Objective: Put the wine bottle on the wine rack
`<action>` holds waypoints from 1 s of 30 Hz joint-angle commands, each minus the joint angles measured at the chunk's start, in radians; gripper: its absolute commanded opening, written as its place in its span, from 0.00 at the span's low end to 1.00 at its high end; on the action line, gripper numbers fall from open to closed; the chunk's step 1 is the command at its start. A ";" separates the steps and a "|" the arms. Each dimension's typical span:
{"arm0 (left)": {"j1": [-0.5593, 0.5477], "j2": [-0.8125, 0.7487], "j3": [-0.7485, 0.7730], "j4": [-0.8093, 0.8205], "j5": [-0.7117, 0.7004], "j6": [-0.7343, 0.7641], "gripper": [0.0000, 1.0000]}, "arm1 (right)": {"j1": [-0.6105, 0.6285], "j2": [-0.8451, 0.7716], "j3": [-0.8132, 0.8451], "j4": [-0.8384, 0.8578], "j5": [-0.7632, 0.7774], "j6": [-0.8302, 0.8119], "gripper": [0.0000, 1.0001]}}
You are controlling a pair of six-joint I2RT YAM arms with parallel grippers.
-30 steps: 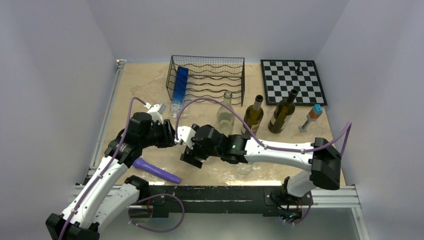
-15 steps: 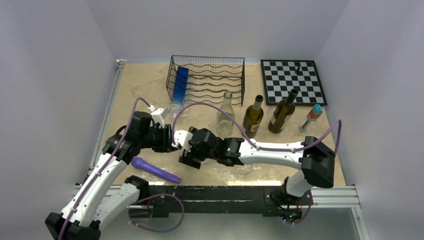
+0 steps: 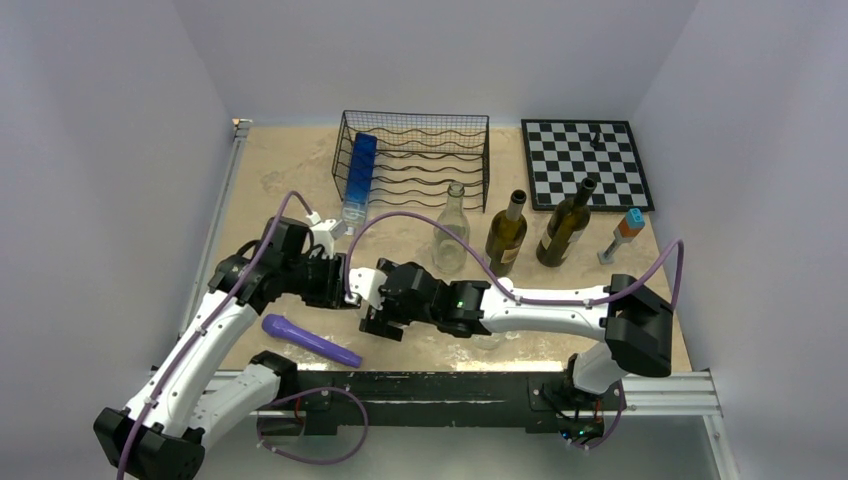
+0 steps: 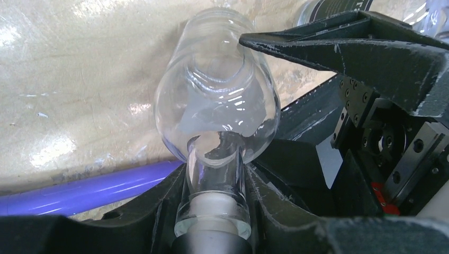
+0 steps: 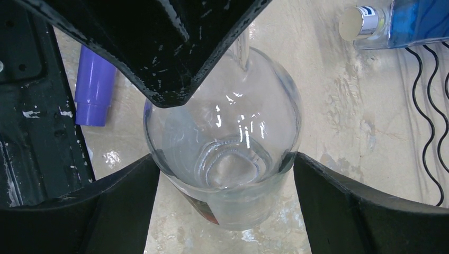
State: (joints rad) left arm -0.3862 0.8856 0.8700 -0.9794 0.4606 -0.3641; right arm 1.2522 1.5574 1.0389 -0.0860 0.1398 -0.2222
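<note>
- The clear wine bottle is roughly upright, neck up, between the two grippers, left of centre in the lower half of the top view.
- The left gripper is closed on the bottle's neck. In the left wrist view the black fingers press in on both sides of the neck, at the bottom middle of the frame.
- The right gripper stands wide, one finger on each side of the bottle's body near its shoulder. In the right wrist view the finger edges meet the outline of the glass at lower left and lower right, but I cannot tell whether they press on it or only flank it.
- The wine rack sits at the upper middle of the top view, well apart from the held bottle.
- A blue bottle lies in the left end of the rack — its cap pokes out toward the lower edge.
- A purple cylinder lies on the desk just below the grippers, toward the lower left.
- Right of the rack is a chessboard. Below it and the rack stand a clear bottle, a greenish bottle and a dark bottle in a row, all upright.
</note>
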 commanded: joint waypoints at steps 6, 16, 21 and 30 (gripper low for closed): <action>-0.023 0.059 -0.066 -0.054 0.167 0.028 0.00 | 0.002 -0.009 -0.039 0.080 0.028 -0.028 0.97; -0.022 0.067 -0.153 0.080 0.221 -0.075 0.00 | 0.005 -0.217 0.064 -0.050 -0.124 0.001 0.99; -0.023 0.082 -0.163 0.151 0.223 -0.096 0.00 | 0.006 -0.314 0.095 -0.125 -0.208 0.025 0.99; -0.086 0.143 -0.164 0.170 0.011 -0.139 0.00 | 0.005 -0.471 0.103 -0.180 -0.154 0.115 0.99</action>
State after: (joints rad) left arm -0.4305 1.0019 0.7074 -0.8135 0.6727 -0.4404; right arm 1.2568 1.1294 1.1164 -0.2417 -0.0505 -0.1719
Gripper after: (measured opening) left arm 0.424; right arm 0.986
